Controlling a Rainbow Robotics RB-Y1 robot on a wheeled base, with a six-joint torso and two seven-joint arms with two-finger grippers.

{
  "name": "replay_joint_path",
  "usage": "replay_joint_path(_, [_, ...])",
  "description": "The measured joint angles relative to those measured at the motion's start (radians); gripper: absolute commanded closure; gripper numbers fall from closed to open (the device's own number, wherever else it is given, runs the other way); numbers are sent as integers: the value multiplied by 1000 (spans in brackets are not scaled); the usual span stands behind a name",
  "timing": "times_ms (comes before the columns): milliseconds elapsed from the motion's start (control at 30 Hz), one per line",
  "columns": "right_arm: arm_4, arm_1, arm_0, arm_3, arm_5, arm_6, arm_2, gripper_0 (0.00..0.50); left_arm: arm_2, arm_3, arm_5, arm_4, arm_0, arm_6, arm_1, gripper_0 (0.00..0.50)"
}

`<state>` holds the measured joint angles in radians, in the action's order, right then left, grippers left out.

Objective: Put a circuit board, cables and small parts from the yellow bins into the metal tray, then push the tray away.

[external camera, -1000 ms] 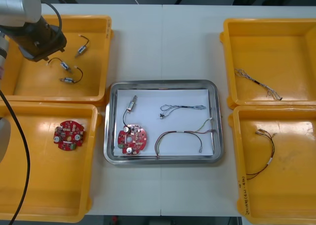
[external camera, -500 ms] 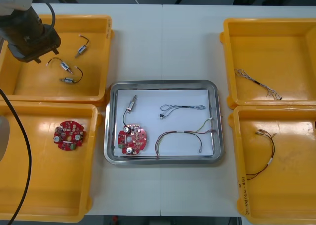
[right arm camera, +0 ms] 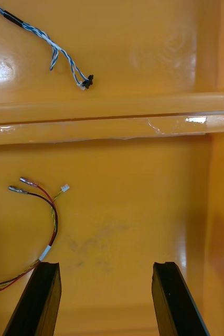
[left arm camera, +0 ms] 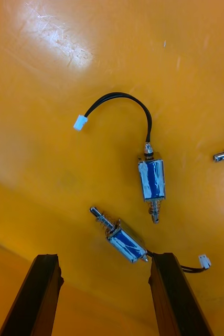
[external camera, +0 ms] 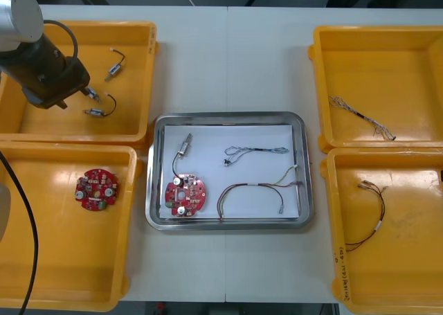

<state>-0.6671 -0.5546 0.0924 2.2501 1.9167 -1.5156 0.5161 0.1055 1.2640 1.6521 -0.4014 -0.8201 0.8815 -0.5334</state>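
Observation:
My left arm (external camera: 46, 70) hangs over the far left yellow bin (external camera: 131, 124). In the left wrist view my left gripper (left arm camera: 104, 257) is open just above two small metal parts (left arm camera: 152, 181) (left arm camera: 121, 239) with black leads; the nearer one lies between the fingertips. A third small part (external camera: 114, 67) lies farther back. The metal tray (external camera: 299, 124) holds a red circuit board (external camera: 185, 195), a small metal part (external camera: 185, 147), a blue and white cable (external camera: 257, 150) and a red and yellow cable (external camera: 252, 189). My right gripper (right arm camera: 105, 265) is open over the near right bin, beside a red and yellow cable (right arm camera: 52, 220).
A second circuit board (external camera: 97, 189) lies in the near left bin (external camera: 135, 211). The far right bin (external camera: 315, 86) holds a blue and white cable (external camera: 361, 116), and the near right bin (external camera: 329, 225) a red and yellow cable (external camera: 368, 217). Bare table shows beyond the tray.
My left arm moved left, then came back toward the near side of its bin and now covers part of one small metal part. The tray's contents have not moved.

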Motion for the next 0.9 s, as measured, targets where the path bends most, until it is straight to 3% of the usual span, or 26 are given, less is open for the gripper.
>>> replay_joint_path(533, [9,1,-8,0,0,40,-2,0,-40,-42,-196,-12,52,-54,14,0])
replay_joint_path(900, [8,1,-9,0,0,40,-6,0,-98,-86,-233,-29,52,-65,16,0])
